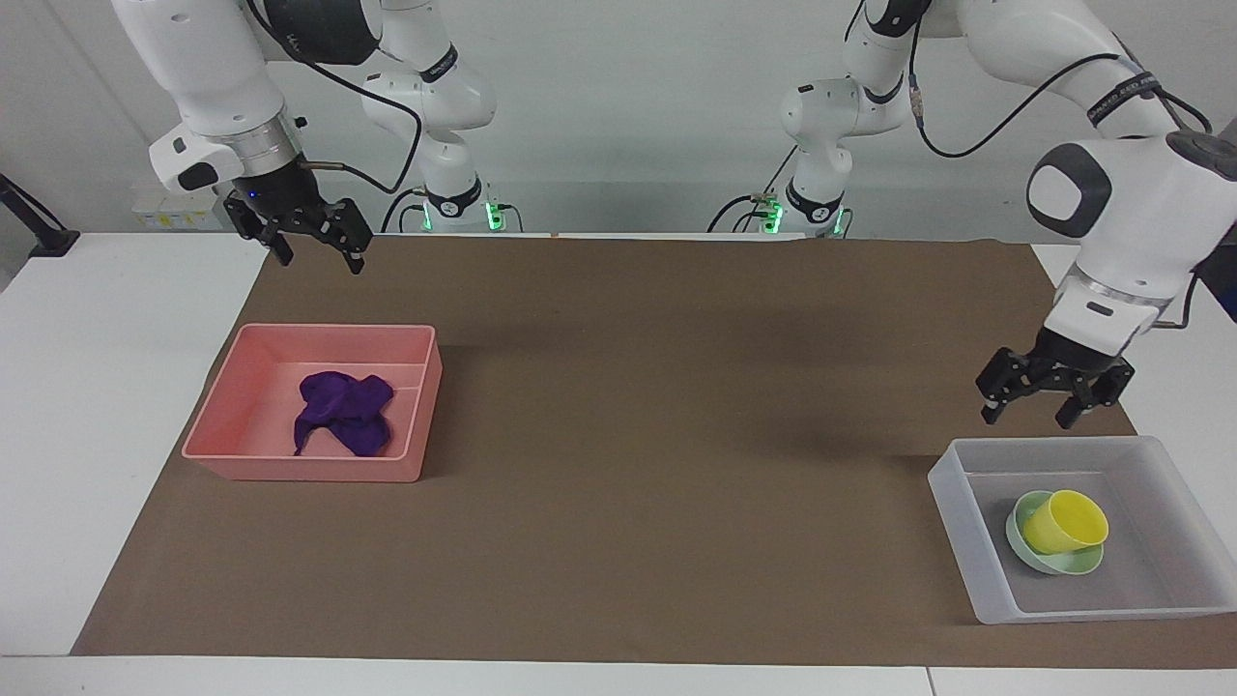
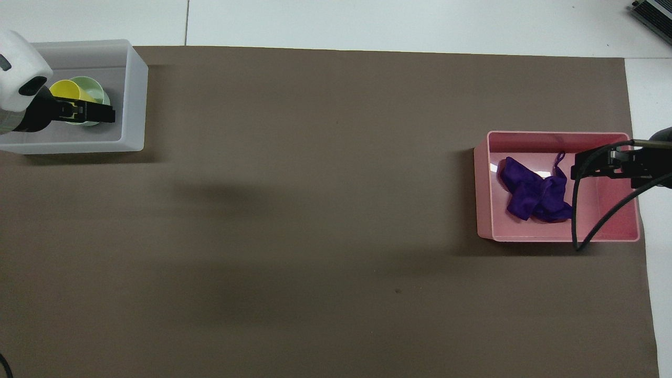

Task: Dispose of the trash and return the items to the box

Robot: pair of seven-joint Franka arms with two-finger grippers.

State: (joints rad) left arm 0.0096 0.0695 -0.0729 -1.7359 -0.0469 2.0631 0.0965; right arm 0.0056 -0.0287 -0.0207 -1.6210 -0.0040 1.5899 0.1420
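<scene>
The purple cloth [image 1: 345, 411] lies crumpled in the pink tray [image 1: 309, 471] toward the right arm's end of the table. The yellow cup [image 1: 1066, 522] leans in the mint-green bowl [image 1: 1053, 563], which sits inside the frosted-white box [image 1: 952, 495] toward the left arm's end. My left gripper [image 1: 1029, 419] is open and empty, raised over the box. My right gripper [image 1: 322, 261] is open and empty, held high over the pink tray. The overhead view shows the cloth [image 2: 533, 194], the cup [image 2: 65, 89], the bowl [image 2: 93, 86], the left gripper [image 2: 105, 113] and the right gripper [image 2: 577, 167].
A brown mat [image 1: 676, 406] covers most of the table, with white tabletop [image 1: 87, 406] at both ends. The right arm's black cable [image 2: 575, 220] hangs over the pink tray [image 2: 556, 136]. The box's wall [image 2: 134, 94] stands at the mat's corner.
</scene>
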